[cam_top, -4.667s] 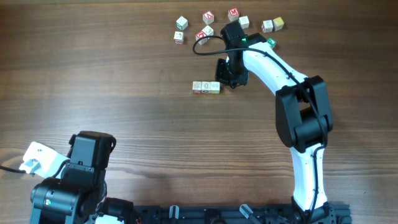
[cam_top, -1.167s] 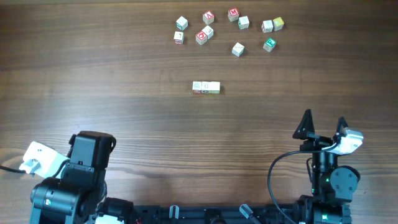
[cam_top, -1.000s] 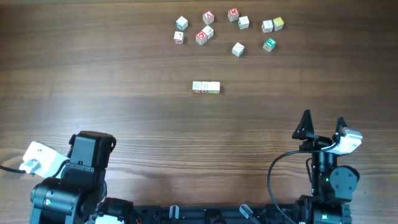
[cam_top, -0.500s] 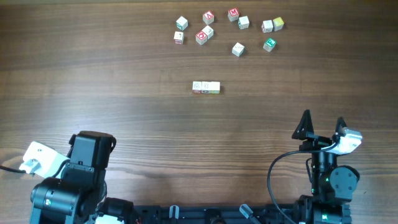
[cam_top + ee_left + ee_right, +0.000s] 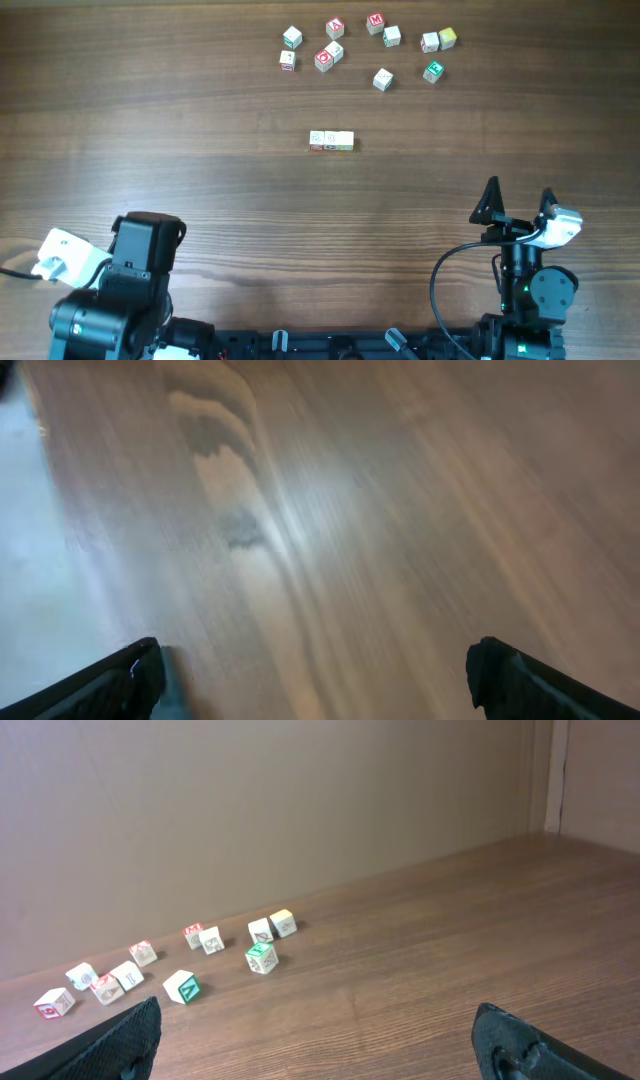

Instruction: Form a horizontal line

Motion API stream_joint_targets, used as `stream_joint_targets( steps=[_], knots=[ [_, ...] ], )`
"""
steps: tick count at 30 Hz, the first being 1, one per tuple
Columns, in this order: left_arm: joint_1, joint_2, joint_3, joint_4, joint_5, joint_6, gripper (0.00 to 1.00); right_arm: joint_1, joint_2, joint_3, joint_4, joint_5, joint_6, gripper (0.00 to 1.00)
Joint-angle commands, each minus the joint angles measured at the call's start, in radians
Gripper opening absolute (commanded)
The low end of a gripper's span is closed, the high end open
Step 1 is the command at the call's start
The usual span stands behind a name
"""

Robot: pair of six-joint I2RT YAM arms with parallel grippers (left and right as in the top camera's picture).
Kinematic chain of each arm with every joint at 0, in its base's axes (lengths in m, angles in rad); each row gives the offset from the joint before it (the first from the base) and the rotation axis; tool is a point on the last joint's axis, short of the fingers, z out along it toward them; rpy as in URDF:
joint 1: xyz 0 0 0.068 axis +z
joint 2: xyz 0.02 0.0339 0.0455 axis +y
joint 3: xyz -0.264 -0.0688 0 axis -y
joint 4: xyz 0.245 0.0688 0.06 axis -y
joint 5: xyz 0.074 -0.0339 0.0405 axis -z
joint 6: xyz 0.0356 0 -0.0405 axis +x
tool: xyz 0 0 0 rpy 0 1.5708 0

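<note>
The horizontal line (image 5: 331,141) is a short row of three pale cubes set side by side at the table's middle, with nothing touching it. My right gripper (image 5: 518,197) is folded back near the front right edge, far from the row. It is open and empty, and in the right wrist view it (image 5: 318,1042) has bare wood between its fingertips (image 5: 135,1032). My left gripper (image 5: 315,682) is open over blurred bare wood, holding nothing. The left arm (image 5: 140,255) sits at the front left. Neither wrist view shows the row.
Several loose cubes (image 5: 334,27) with red, green and yellow faces lie scattered along the far edge. The right wrist view shows them too, among them a green-topped cube (image 5: 261,957) and a green-faced one (image 5: 181,986). A plain wall stands behind them.
Earlier the right arm reached out beside the row's right end. It has since withdrawn to the front right. Over the last second only the left arm has moved.
</note>
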Motion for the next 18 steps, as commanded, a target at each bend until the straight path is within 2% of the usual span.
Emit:
stream_joint_targets(
  steps=[1, 6, 13, 16, 18],
  knots=[
    [0.029, -0.1, -0.095, 0.079, 0.035, -0.019, 1.0, -0.005, -0.013, -0.002, 0.003, -0.016, -0.017, 0.99],
    [0.115, -0.243, -0.261, 0.27, 0.074, 0.016, 1.0, -0.005, -0.013, -0.002, 0.003, -0.016, -0.017, 1.0],
    [0.2, -0.464, -0.492, 0.793, 0.244, 0.455, 1.0, -0.005, -0.013, -0.002, 0.003, -0.016, -0.017, 1.0],
    [0.24, -0.537, -0.605, 1.001, 0.333, 0.561, 1.0, -0.005, -0.013, -0.002, 0.003, -0.016, -0.017, 1.0],
    [0.264, -0.58, -0.679, 1.109, 0.385, 0.588, 1.0, -0.005, -0.013, -0.002, 0.003, -0.016, -0.017, 1.0]
  ],
)
